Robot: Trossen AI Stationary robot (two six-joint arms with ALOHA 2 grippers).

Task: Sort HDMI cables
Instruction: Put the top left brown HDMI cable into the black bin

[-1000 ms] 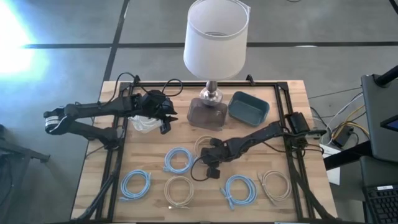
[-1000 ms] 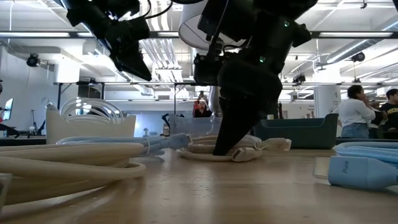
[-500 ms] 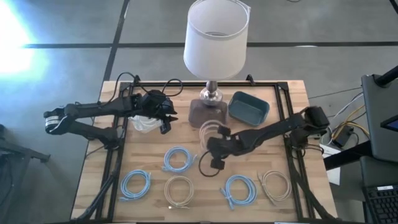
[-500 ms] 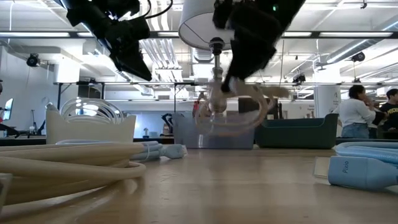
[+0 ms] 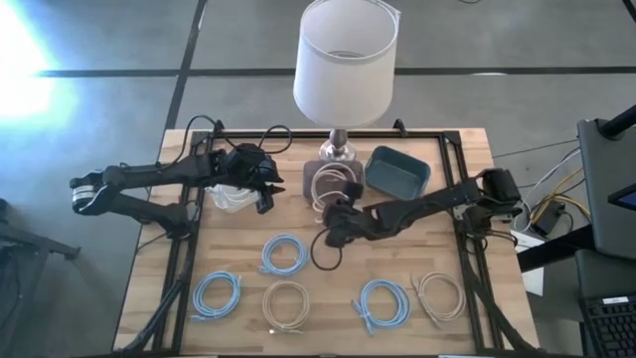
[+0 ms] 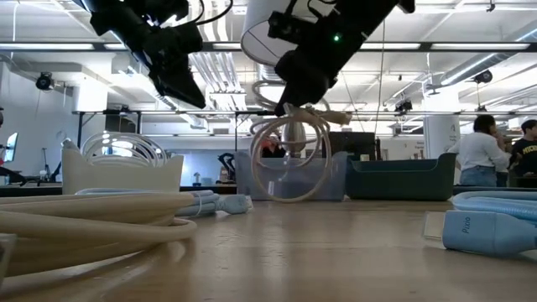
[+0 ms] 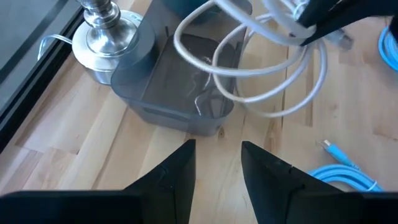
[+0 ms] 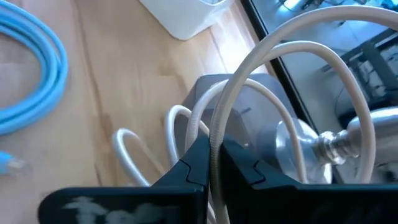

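The right gripper (image 5: 336,211) is clamped on a beige cable coil (image 6: 289,159) above the grey bin (image 7: 180,81), while the left gripper (image 5: 266,194) hangs open and empty near the white bin (image 6: 122,172).

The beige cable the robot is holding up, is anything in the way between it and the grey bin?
Nothing visible blocks it. The right gripper holds the beige cable coil in the air, close to the open grey bin. The lamp base stands beside the bin, not over it.
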